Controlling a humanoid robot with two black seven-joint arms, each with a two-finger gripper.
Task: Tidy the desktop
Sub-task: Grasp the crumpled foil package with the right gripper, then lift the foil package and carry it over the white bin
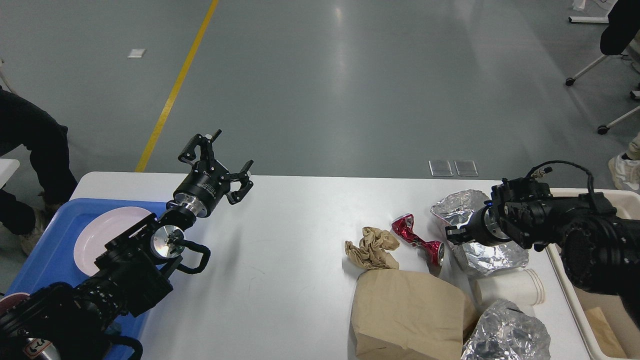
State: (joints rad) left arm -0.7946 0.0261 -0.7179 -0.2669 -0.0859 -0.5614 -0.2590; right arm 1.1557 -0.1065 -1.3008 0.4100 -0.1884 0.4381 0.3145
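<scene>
The white desktop (295, 220) carries litter on its right half: a crushed red can (418, 239), a crumpled brown paper wad (372, 247), a brown paper bag (407, 312), a crinkled foil bag (480, 252), a white paper cup (510, 290) lying on its side and a second foil wad (505, 336). My right gripper (453, 233) pinches the foil bag's left edge, just right of the can; it is dark and its fingers cannot be told apart. Over the desktop's far left, my left gripper (222, 162) is raised, open and empty.
A blue tray (42, 260) with a pink plate (97, 235) lies at the left edge under my left arm. A beige bin (622, 200) stands at the right edge. A person stands at the far left, and chair legs show at the far right.
</scene>
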